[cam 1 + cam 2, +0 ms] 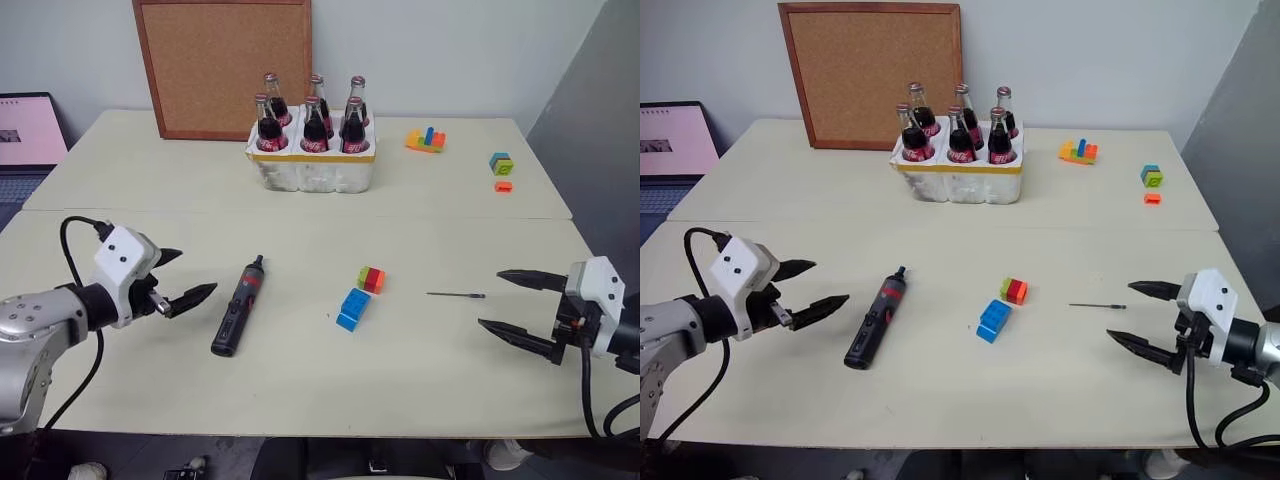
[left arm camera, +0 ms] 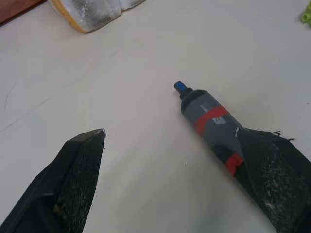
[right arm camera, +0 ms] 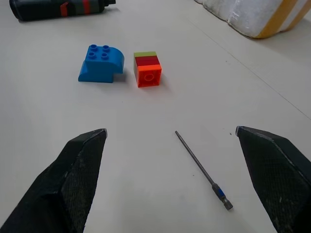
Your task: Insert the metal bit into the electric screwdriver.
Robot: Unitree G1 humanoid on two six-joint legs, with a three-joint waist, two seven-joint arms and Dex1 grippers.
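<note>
**Bit and screwdriver both waiting on the table, grippers wide**

The bit [image 1: 456,295] is lying flat on the table [image 1: 300,390], on the robot's right, pointing roughly across the table towards the screwdriver side. Nothing is touching it. It is resting just ahead of the right gripper [image 1: 512,302], whose fingers [image 3: 73,179] are standing wide apart and empty; in the right wrist view the bit is sitting between them, which suggests the gripper is lining up to take it.

The screwdriver [image 1: 238,305] is lying on its side on the left half of the table, tip pointing away from the robot towards the bottle crate [image 1: 312,165]. The left gripper [image 1: 190,277] is hovering just beside it, also spread wide and holding nothing. One finger [image 2: 272,170] is overlapping the tool's rear end in the left wrist view, though whether it is touching I cannot tell. Each arm appears to be facing the part on its own side, so that each can pick up one piece.

Between the two parts, a blue block [image 1: 352,308] and a red-and-green block [image 1: 371,279] are sitting near each other, clear of both. More blocks [image 1: 425,139] are lying well away near the far edge, beside the crate of bottles, with a cork board [image 1: 222,65] leaning behind.

Judging by this, the task is only starting: neither part is lifted yet.
</note>
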